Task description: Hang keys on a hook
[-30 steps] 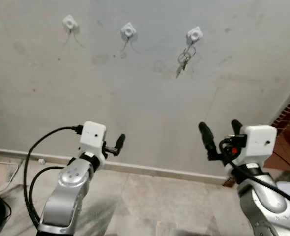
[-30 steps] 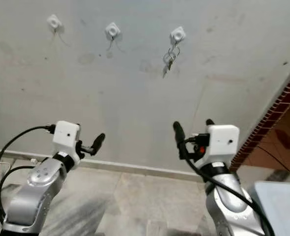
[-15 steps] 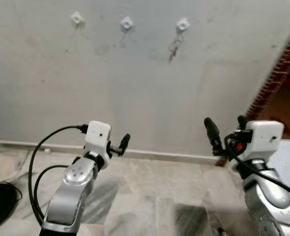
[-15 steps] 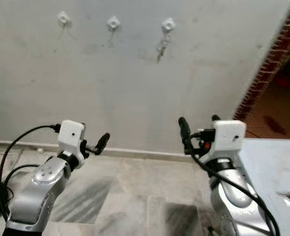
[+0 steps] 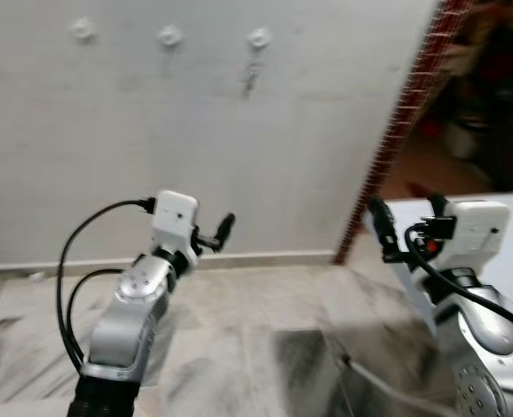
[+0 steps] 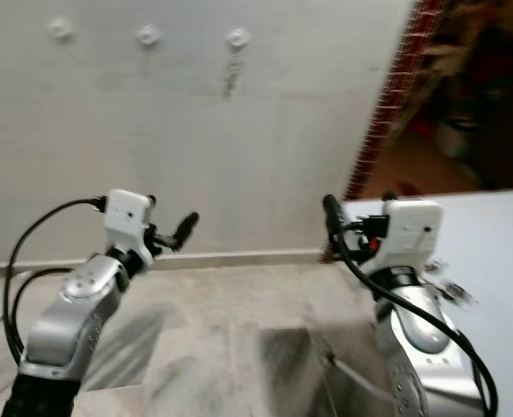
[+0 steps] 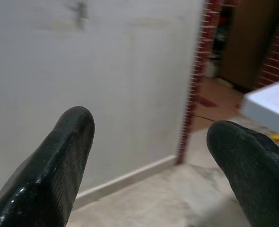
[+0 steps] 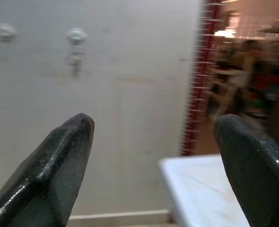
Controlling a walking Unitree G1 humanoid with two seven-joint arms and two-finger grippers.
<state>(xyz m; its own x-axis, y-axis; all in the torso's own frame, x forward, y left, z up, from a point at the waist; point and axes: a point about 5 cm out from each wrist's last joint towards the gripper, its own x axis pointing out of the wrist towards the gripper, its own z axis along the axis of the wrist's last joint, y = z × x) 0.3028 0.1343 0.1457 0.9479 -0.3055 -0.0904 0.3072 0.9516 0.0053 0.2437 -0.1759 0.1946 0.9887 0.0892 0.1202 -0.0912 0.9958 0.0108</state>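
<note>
A blurred set of keys (image 5: pixel 251 78) hangs from the rightmost of three white hooks (image 5: pixel 258 37) high on a pale grey wall (image 5: pixel 196 156), well apart from both grippers, with the other two hooks bare. The left gripper (image 7: pixel 149 156) and the right gripper (image 8: pixel 153 156) are raised in front of the wall at mid height, each with its black fingers spread wide and nothing between them. A white table (image 6: pixel 491 261) stands at the right beside a red brick wall edge (image 5: pixel 396 139); no writing or labels can be read.

Wall (image 5: pixel 196 148) w/ 3 hooks; keys (image 5: pixel 250 78) on rightmost hook (image 5: pixel 258 38).
</note>
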